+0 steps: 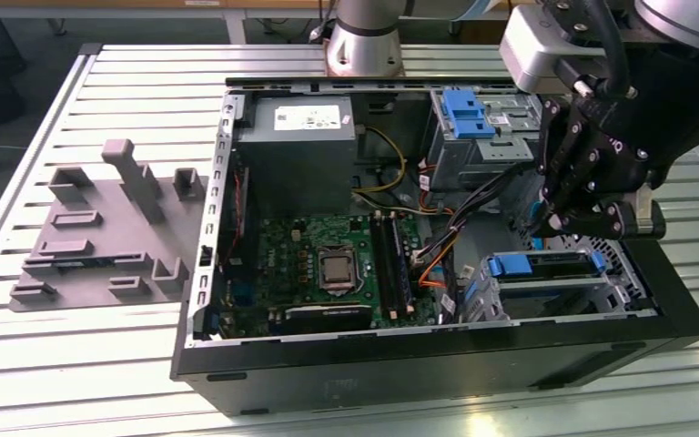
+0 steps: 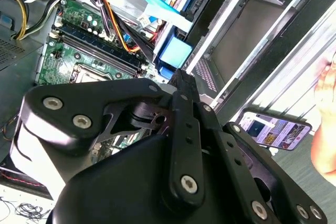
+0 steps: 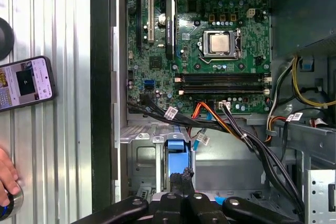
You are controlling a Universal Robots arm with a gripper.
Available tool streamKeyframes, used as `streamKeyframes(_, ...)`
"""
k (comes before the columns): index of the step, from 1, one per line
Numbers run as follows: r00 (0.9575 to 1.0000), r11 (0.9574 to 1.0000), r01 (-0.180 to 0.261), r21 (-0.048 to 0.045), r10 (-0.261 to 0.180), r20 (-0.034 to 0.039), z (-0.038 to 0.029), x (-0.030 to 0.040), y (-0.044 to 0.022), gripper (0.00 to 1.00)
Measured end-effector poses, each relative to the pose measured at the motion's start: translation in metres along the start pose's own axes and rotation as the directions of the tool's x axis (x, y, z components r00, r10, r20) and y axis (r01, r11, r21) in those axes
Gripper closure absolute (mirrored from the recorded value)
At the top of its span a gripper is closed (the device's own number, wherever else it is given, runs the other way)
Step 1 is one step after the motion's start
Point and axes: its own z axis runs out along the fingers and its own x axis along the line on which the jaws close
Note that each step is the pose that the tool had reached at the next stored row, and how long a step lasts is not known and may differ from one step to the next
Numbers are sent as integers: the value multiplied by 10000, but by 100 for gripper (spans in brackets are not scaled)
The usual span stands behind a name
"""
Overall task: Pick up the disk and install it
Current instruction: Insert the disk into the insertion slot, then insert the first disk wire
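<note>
The disk [image 1: 546,266] lies in the metal drive cage [image 1: 568,300] at the near corner of the open computer case, on the exterior view's right. Its blue rail frame shows there, and again in the first wrist view [image 3: 177,148] and the second wrist view [image 2: 176,53]. Its label is hidden. My gripper [image 1: 564,226] hangs just above that cage, fingers together, with nothing seen between them. Its tips [image 3: 181,176] sit right at the end of the blue frame [image 2: 181,77]; whether they touch it I cannot tell.
Black and orange cables [image 3: 220,124] cross between the motherboard [image 1: 325,264] and the cage. A grey power-supply box [image 1: 295,146] and a bare blue bracket [image 1: 465,111] sit at the case's far side. A grey fixture plate [image 1: 101,228] lies left. A phone [image 3: 26,82] and a hand [image 3: 8,179] rest outside the case.
</note>
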Motion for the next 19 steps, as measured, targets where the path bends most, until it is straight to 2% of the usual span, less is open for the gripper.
streamKeyframes(6,10000,10000,-1,0,1,1,3,0,-2,89)
streamKeyframes(9,10000,10000,-1,0,1,2,4,-1,-45,89)
streamKeyframes(11,10000,10000,-1,0,1,1,3,-4,-106,89)
streamKeyframes(19,10000,10000,-1,0,1,3,35,-32,-460,89)
